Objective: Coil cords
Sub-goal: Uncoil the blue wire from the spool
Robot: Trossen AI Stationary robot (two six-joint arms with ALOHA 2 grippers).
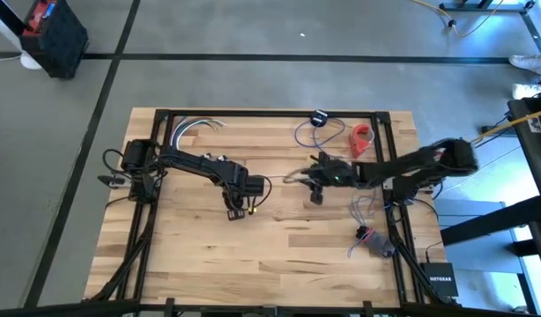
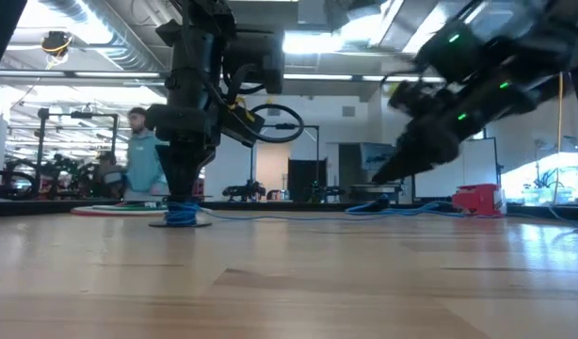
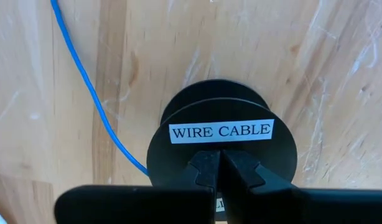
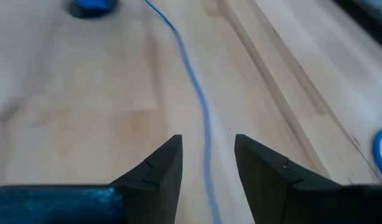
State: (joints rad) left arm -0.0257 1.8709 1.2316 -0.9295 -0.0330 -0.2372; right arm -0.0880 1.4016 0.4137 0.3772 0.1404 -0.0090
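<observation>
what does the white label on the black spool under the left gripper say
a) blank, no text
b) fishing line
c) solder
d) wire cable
d: in the left wrist view the white label on the black spool reads WIRE CABLE, just above the left gripper, whose fingers are shut on the spool's top, with the blue cord trailing off beside it.

Left gripper (image 3: 219, 171) closed, pointing down mid-table, right gripper (image 4: 208, 163) parted, low.

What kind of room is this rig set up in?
Likely a robotics lab or workshop: a bare concrete floor with black tape lines around the wooden table, exposed ceiling ducting, and a person among equipment behind.
</observation>
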